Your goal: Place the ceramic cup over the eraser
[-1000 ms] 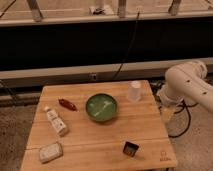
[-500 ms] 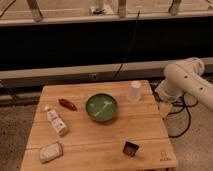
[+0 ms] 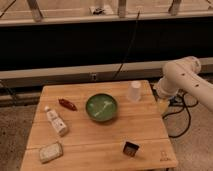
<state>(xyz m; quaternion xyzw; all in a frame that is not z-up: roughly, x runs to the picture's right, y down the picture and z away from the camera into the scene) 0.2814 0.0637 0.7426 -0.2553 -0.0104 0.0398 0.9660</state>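
Observation:
The ceramic cup point(image 3: 133, 91) is small, white and tapered, and it stands upside down near the back right of the wooden table point(image 3: 100, 140). The eraser point(image 3: 131, 148), a tiny dark block with a lighter edge, lies near the front edge, right of centre. My white arm point(image 3: 182, 77) reaches in from the right. Its gripper point(image 3: 162, 104) hangs just off the table's right edge, to the right of the cup and a little nearer the front. It is open and holds nothing.
A green bowl point(image 3: 101, 107) sits mid-table left of cup and eraser. A red object point(image 3: 67, 104), a white tube-shaped bottle point(image 3: 56, 121) and a pale beige block point(image 3: 51, 152) lie on the left. Cables point(image 3: 182, 117) trail on the floor at right; a dark wall runs behind.
My arm has shifted slightly left, bringing the gripper closer to the table's right edge. The objects on the table have not moved.

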